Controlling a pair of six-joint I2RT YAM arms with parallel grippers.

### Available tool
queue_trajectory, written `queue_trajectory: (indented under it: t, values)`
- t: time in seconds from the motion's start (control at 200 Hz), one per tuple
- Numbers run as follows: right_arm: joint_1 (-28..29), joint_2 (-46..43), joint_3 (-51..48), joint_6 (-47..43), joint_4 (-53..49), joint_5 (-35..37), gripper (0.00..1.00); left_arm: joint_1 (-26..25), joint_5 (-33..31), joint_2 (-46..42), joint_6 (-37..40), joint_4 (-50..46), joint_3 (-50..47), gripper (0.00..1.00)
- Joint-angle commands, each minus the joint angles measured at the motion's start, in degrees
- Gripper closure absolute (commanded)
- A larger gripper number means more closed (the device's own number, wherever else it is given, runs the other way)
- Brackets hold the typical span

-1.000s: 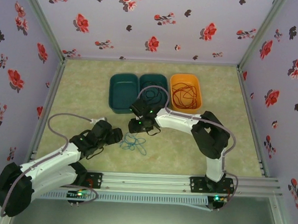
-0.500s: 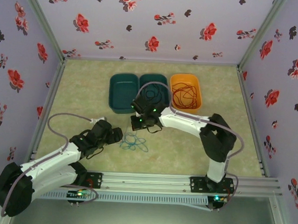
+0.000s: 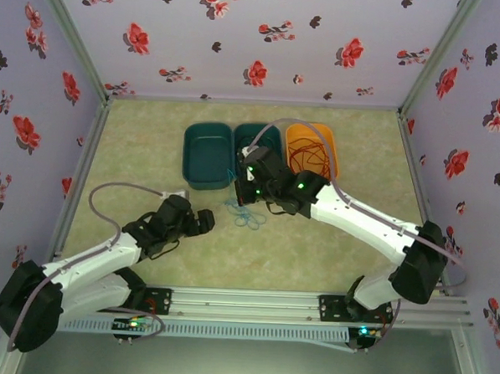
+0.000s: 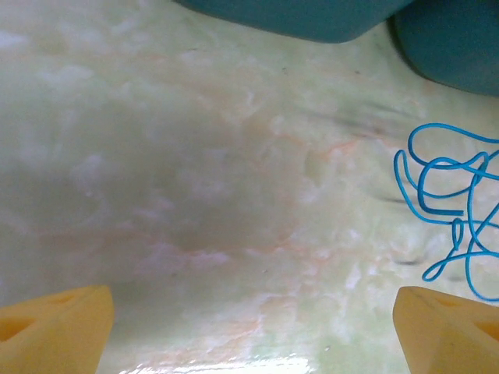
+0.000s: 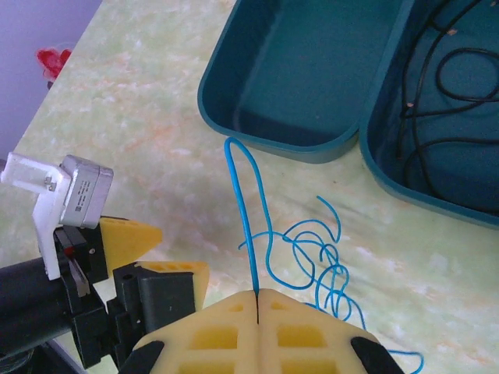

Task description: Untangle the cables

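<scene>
Pinching the blue cable (image 5: 243,226) is the right gripper (image 5: 256,294).

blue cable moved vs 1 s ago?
Yes. The blue cable has shifted away from the arm bases and closer to the teal bins, pinched in the right gripper.

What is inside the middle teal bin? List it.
Loops of black cable lie in the middle teal bin. The right wrist view crops its far part, and from above the right arm covers part of it, so the rest is unseen.
</scene>
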Motion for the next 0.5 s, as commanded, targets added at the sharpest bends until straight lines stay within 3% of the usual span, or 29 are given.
queue_trajectory:
  t: [0.0, 0.33, 0.495]
  values:
    - [0.4, -1.2, -0.4, -1.4, -2.2, 2.6, 1.00, -0.5, 3.0, 2.0, 3.4, 7.8, 1.0, 0.07]
    - [0.4, -1.9, 2.9, 0.8, -2.6, 2.0, 1.00, -7.2, 6.3, 10.1, 8.7, 33.3, -4.6, 0.08]
    - [0.4, -3.4, 3.0, 3.2, -1.6, 2.3, 1.00, -10.9, 2.0, 12.7, 8.7, 42.6, -9.1, 0.05]
